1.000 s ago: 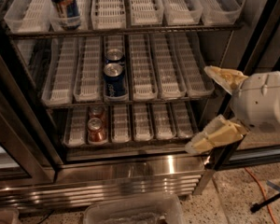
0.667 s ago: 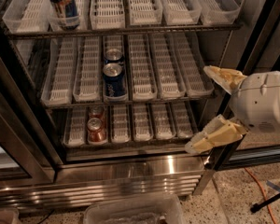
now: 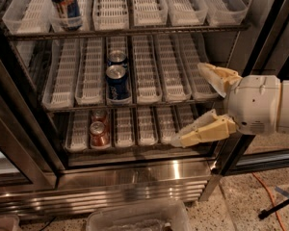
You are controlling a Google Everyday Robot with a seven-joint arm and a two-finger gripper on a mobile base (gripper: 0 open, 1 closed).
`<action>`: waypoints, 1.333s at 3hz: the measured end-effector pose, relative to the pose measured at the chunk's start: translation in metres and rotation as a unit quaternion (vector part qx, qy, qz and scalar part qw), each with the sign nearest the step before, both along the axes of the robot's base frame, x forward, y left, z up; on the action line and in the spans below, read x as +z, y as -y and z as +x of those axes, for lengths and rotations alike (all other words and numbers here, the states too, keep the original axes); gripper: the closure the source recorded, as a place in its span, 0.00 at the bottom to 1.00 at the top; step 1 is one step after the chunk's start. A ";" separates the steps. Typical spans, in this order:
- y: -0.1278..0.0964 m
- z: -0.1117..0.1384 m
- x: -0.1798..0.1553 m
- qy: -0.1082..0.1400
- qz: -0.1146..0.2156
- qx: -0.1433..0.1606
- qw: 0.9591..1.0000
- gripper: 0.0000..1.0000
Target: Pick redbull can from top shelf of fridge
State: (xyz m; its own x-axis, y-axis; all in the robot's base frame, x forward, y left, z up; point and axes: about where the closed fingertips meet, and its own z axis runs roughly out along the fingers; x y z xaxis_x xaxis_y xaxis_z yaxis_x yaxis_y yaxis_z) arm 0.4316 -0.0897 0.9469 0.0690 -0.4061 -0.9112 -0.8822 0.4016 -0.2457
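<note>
The redbull can [image 3: 64, 5] is a tall slim dark-blue can with red marks. It stands in a lane tray at the left of the top shelf [image 3: 135, 32] of the fridge [image 3: 135, 177]; its top is cut off by the frame edge. My gripper [image 3: 189, 104] is at the right, level with the lower two racks, well below and to the right of the can. Its two cream fingers [image 3: 202, 131] are spread wide apart and hold nothing.
Two shorter blue-and-white cans [image 3: 118, 83] stand on the middle rack and two short red cans [image 3: 99, 134] on the bottom rack. A dark door frame [image 3: 260, 47] runs behind the gripper. A clear plastic bin [image 3: 137, 218] and an orange cable [image 3: 269, 189] lie on the floor.
</note>
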 end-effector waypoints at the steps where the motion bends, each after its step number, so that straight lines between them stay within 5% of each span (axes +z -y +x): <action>1: -0.010 0.005 0.017 0.000 0.066 0.000 0.998 0.00; 2: -0.019 0.012 0.034 -0.009 0.136 -0.009 0.991 0.00; 4: -0.027 0.018 0.036 -0.007 0.159 -0.013 0.987 0.00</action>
